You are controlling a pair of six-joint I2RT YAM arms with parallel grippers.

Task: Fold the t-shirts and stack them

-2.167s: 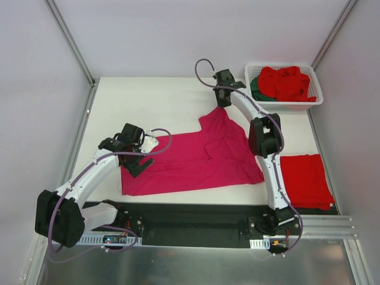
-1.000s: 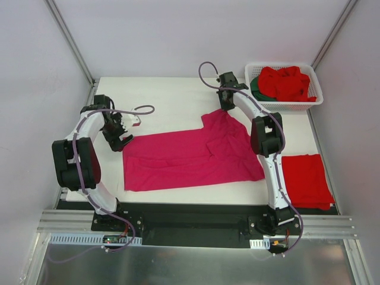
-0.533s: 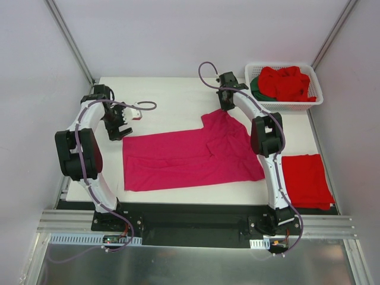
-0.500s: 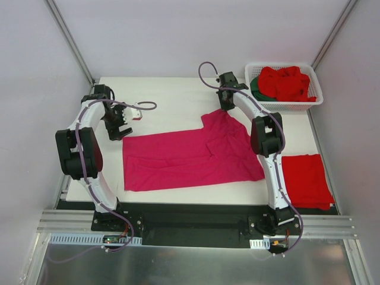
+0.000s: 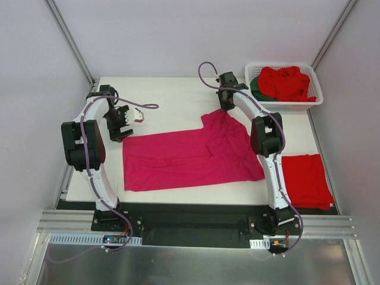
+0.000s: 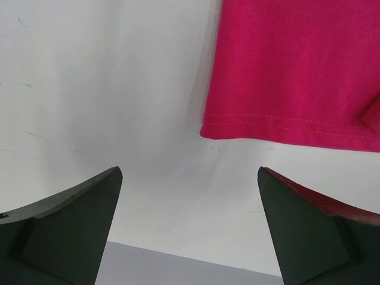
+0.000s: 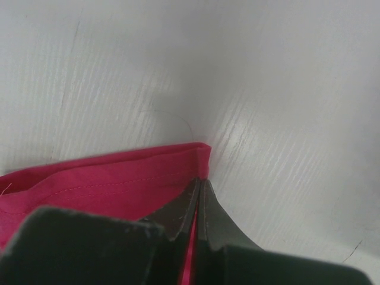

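Note:
The magenta-pink t-shirt lies half spread on the white table. My right gripper is shut on its far corner; in the right wrist view the jaws pinch the hemmed edge at the gripper. My left gripper is open and empty, just beyond the shirt's far left corner. In the left wrist view that corner lies ahead of the open gripper. A folded red t-shirt lies at the near right. Red t-shirts and a dark green one sit in the basket.
The white slotted basket stands at the far right corner of the table. Grey walls close in on both sides. A black rail runs along the near edge.
My left gripper has swung from the shirt's left edge up to its far left corner. The shirt's left part now lies flatter. The right gripper has held its place.

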